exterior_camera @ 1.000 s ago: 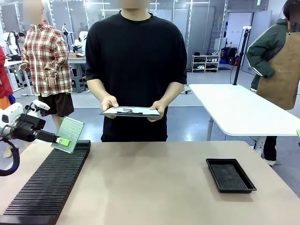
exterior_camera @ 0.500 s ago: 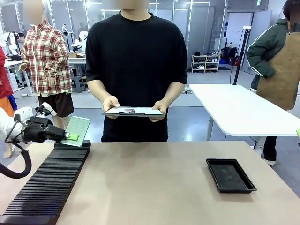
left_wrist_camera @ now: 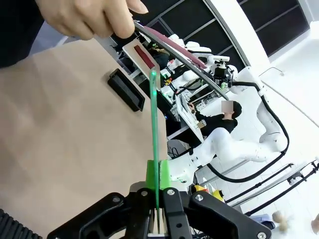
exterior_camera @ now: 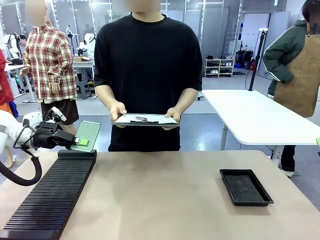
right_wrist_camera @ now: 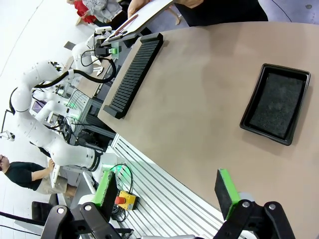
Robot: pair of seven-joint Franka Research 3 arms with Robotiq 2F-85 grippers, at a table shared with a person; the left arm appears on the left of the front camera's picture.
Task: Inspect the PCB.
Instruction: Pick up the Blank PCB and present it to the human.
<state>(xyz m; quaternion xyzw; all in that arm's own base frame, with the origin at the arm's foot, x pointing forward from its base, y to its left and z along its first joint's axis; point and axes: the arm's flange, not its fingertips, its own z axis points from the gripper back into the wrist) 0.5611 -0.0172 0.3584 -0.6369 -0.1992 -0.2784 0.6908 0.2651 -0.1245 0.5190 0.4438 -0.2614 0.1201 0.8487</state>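
One board, one grip.

- Left gripper: green pads pressed together on the PCB, pinching its lower edge. Nothing else is in the jaws.
- The PCB is held in the air, just beyond the far end of the black slotted rack and clear of it. Its face is tilted toward the front camera.
- Long axis: runs from the pads out toward 1 o'clock in the front view. In the left wrist view it stands edge-on, a thin green line rising to 12 o'clock.
- Deciding relation: the clipboard, held level by the person, lies at 2 o'clock from the board and apart from it. The person's nearer hand lies the same way. My judgement is that showing the board means carrying it that way, face turned up.
- Nearer arm: the left. The right gripper has its jaws spread and empty, hanging above the table, with the black tray at its 1 o'clock.
- Hard to make out:
  - The board's parts and print are too small to read, and its back face is hidden.
  - In the left wrist view the board's top end stops short of the clipboard, but I cannot tell how wide the gap between them is.
  - The left arm is cut off at 9 o'clock.
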